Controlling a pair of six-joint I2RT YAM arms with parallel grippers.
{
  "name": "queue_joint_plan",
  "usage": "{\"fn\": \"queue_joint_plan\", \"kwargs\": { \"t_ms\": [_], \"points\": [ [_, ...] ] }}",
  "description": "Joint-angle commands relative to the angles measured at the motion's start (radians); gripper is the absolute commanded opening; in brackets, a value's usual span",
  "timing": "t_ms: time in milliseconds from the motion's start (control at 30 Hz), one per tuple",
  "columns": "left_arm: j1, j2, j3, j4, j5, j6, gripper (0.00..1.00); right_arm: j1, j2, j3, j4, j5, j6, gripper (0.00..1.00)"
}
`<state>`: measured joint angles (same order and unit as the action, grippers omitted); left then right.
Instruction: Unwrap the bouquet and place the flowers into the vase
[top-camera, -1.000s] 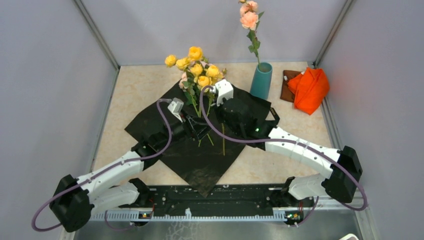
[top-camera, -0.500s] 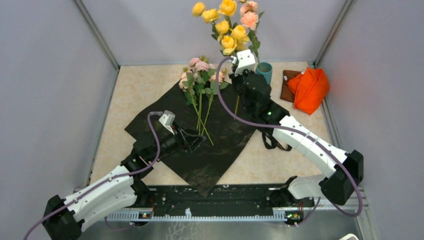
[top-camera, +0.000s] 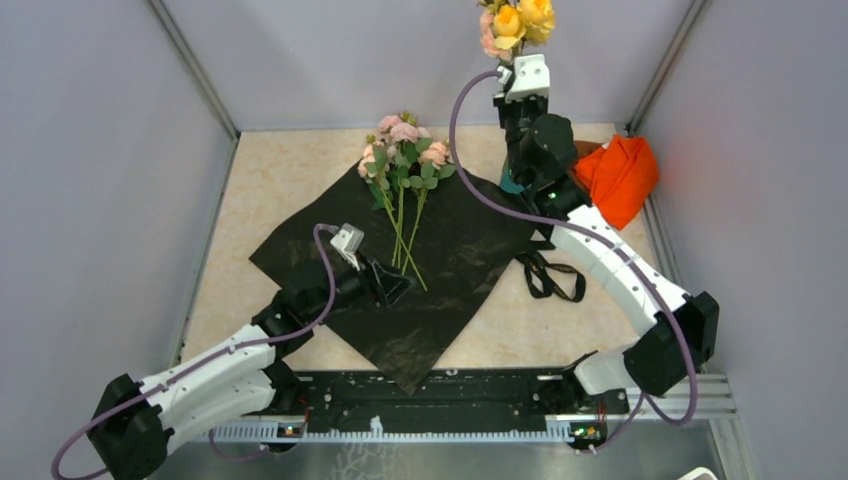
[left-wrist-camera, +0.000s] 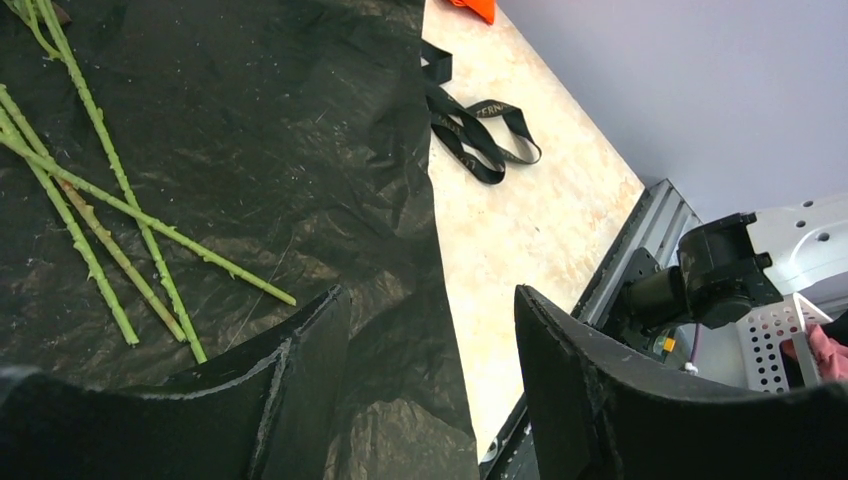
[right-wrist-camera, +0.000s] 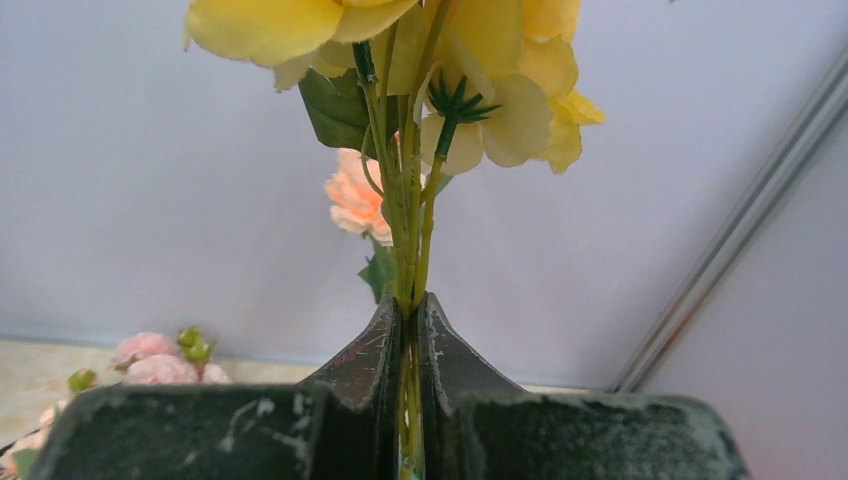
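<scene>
Pale grey walls close off a beige stone-patterned table, and the glossy black wrapping sheet lies spread open across its middle. The black ribbon lies loose on the table at the sheet's right edge.

Over the last second, the right hand has carried the yellow blossoms on their thin green stems up off the sheet and away to the far edge. It now holds them high, roughly over the slim teal-blue ceramic vase, which is almost wholly hidden behind that arm. We judge the unwrapping done and the first bunch ready to be lowered in.

The right arm reaches far and steeply upward, with the hand closed tight on the stems, which stand upright between its fingers. The small pink roses stay behind on the sheet, heads toward the far edge.

The left hand has drawn back slightly. It hovers low over the sheet near the stem ends, its fingers apart and holding nothing. An orange cloth sits at the far right corner.
</scene>
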<state>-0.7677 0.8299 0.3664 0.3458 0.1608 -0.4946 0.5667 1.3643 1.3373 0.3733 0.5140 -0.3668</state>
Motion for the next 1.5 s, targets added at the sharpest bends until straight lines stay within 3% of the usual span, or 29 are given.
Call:
{"fn": "queue_joint_plan", "kwargs": {
  "t_ms": [0,233,800,1267,1367,1467],
  "points": [
    [-0.002,-0.034,0.036,-0.046,0.003,0.016,0.67,-0.068,0.044,0.078,0.088,-0.045,-0.015,0.0],
    [-0.002,-0.077,0.034,-0.115,-0.053,0.028,0.67,-0.178,0.09,0.107,0.153,-0.129,0.038,0.0],
    [-0.002,0.027,0.024,-0.062,-0.062,0.018,0.67,-0.314,0.194,0.176,0.15,-0.214,0.127,0.0],
    [-0.002,0.015,-0.03,-0.031,-0.063,0.007,0.66,-0.32,0.182,-0.018,0.212,-0.216,0.225,0.0],
    [-0.002,0.002,-0.046,-0.026,-0.063,0.0,0.67,-0.32,0.168,-0.039,0.2,-0.234,0.238,0.15],
    [-0.002,-0.011,-0.053,-0.025,-0.079,-0.004,0.67,-0.321,0.161,-0.052,0.183,-0.249,0.253,0.52]
  ]
}}
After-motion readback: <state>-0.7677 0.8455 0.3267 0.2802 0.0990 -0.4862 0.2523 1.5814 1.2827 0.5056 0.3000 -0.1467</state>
